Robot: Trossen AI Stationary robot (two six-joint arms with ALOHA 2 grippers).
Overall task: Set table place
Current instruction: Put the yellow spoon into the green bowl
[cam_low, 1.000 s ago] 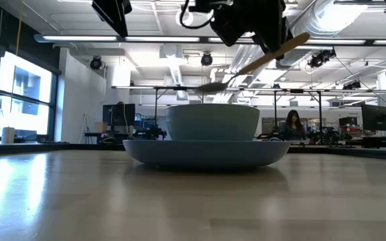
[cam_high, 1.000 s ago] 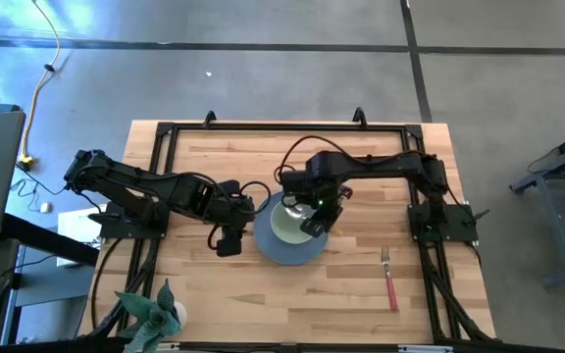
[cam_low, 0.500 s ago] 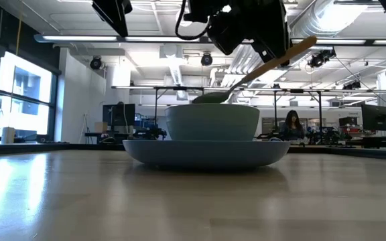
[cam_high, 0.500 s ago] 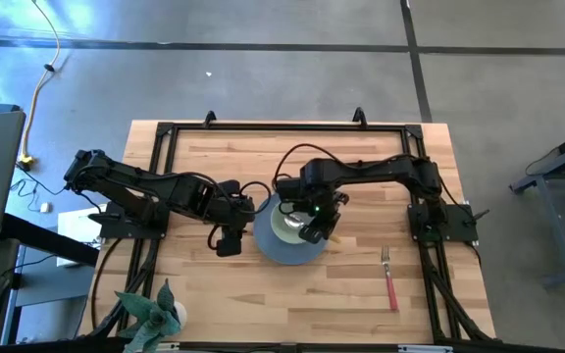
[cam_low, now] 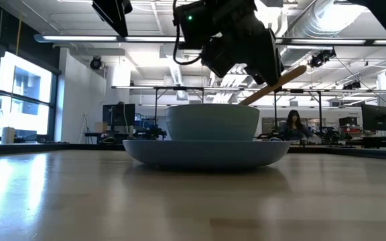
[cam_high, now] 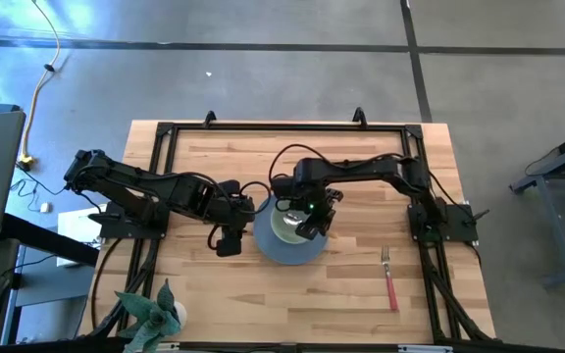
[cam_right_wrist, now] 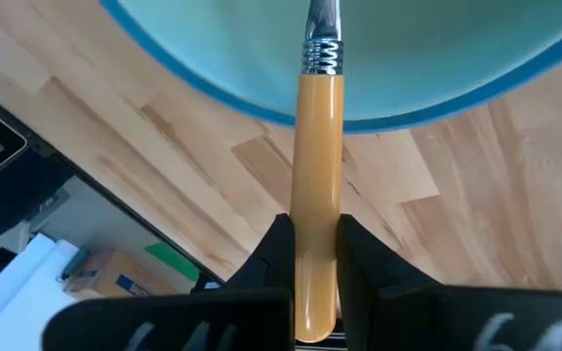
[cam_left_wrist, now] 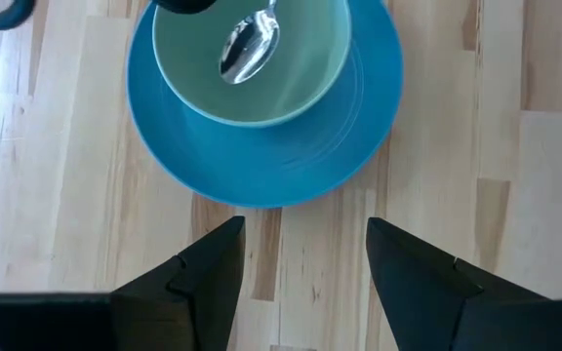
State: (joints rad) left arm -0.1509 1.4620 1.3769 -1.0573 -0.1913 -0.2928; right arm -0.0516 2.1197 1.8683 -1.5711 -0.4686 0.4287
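A pale green bowl (cam_high: 284, 224) stands on a round blue plate (cam_high: 281, 251) at mid-table. My right gripper (cam_high: 309, 222) is over the bowl's right side, shut on a yellow-handled spoon (cam_low: 273, 86). The spoon's metal head (cam_left_wrist: 250, 47) is down inside the bowl. My left gripper (cam_left_wrist: 305, 263) hovers open and empty just left of the plate (cam_left_wrist: 261, 166). A red-handled fork (cam_high: 390, 279) lies flat on the table at the near right. My right gripper pinches the spoon's yellow handle (cam_right_wrist: 318, 185) between its two fingers (cam_right_wrist: 273, 255), at the handle's free-end half. The fingers come from above and lie across the handle. The spoon is tilted, head down in the bowl (cam_right_wrist: 398, 49), handle end (cam_low: 299, 69) raised toward the table's right.
A black metal frame (cam_high: 282, 127) runs round the tabletop's edges, with the arm bases at left and right. A plant-like thing (cam_high: 150, 312) sits at the near left corner. Bare wood shows near and far of the plate.
My right gripper has gone down and a little toward the table's left, over the bowl. The spoon has tipped steeper; its head, first above the bowl's rim, has sunk inside the bowl.
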